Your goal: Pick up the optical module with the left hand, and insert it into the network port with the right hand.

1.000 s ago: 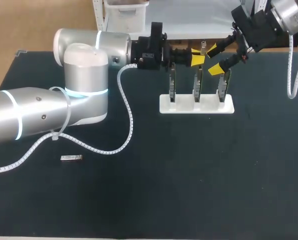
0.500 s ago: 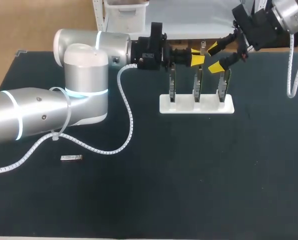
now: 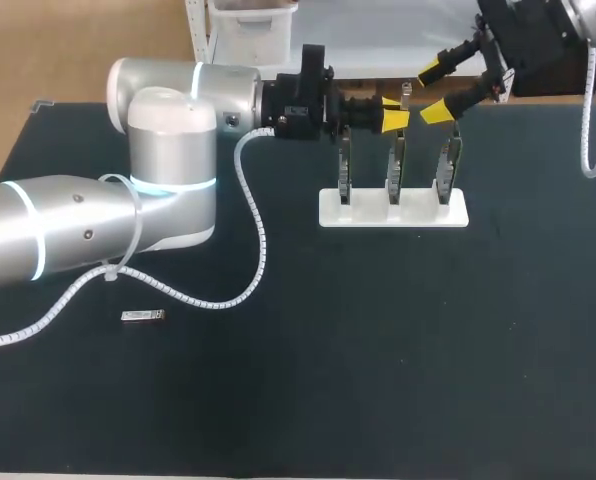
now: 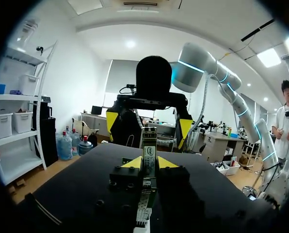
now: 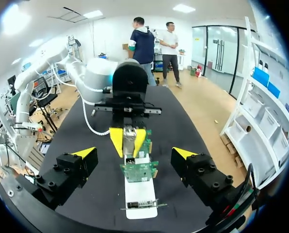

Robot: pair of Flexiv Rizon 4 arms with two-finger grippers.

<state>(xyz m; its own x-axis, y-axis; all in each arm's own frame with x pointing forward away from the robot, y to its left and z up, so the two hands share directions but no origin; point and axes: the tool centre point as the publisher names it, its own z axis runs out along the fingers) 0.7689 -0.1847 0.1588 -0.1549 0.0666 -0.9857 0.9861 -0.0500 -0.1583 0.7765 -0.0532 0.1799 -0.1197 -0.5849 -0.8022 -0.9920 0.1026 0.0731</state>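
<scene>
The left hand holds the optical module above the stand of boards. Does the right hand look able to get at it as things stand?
Probably yes. The right hand is open and close beside the optical module, whose upper end sticks out of the left hand. Nothing lies between them.

A stand (image 3: 393, 214) sits on the worktop (image 3: 378, 350) in the upper middle of the frame, a little right of centre. It carries three upright boards in a row: left board (image 3: 345, 170), middle board (image 3: 396, 170), right board (image 3: 447, 170). The left tool (image 3: 390, 115), entering from the left, is just above the middle board, closed on the optical module (image 5: 129, 137). The right tool (image 3: 434, 90) is above the right board (fingers apart, touching nothing). A small part (image 3: 143, 316) lies at lower left, well apart from the stand.
</scene>
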